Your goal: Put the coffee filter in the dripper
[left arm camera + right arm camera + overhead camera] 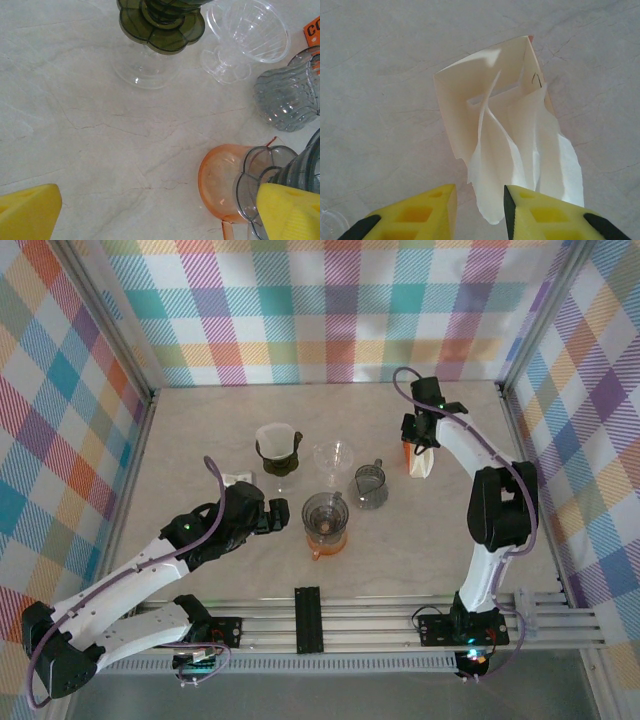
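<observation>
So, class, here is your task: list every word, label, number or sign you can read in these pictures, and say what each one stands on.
"CO": black capitals on the orange pack at the right edge of the left wrist view; the rest of the word is cut off.
A small dark mark on the inner wall of the cream filter box, right wrist view: too small to read.
No other writing can be read.

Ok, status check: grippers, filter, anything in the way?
Left gripper wide open beside the stacked grey dripper. Right gripper narrowly open around a filter edge, not visibly pinched. Loose grey dripper sits along the route.
</observation>
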`<state>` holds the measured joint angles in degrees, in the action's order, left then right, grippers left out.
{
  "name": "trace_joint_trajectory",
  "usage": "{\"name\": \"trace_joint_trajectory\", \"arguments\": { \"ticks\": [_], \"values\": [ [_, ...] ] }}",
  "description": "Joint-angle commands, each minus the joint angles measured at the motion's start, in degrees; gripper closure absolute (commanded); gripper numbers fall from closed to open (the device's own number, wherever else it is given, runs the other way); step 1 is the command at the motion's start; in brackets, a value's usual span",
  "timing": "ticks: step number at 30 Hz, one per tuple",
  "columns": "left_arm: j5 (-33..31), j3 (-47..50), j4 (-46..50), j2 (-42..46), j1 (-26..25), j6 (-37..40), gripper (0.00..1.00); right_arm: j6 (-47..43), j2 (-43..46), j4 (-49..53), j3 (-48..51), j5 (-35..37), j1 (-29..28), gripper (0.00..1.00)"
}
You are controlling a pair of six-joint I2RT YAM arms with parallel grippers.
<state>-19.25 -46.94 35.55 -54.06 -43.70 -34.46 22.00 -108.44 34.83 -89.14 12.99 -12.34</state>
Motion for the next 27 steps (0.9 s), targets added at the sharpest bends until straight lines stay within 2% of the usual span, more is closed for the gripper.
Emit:
{"name": "trace_joint_trajectory", "arguments": {
  "ticks": [1,18,27],
  "values": [
    [-1.36,0.79,-0.39,-0.46,0.82,0.24,0.00,0.59,-0.45,0.53,-2.22,0.17,0.12,0.68],
    [-0.84,0.79,-0.66,-0.99,2.04,0.66,0.00,-0.20,-3.84,2.27,-4.60,1.86,0.12,0.74],
    [-0.88,1.04,-0.65,-0.50,2.22,0.68,0.00,-0.62,-3.84,2.21,-4.55,2.21,0.12,0.86]
  ]
}}
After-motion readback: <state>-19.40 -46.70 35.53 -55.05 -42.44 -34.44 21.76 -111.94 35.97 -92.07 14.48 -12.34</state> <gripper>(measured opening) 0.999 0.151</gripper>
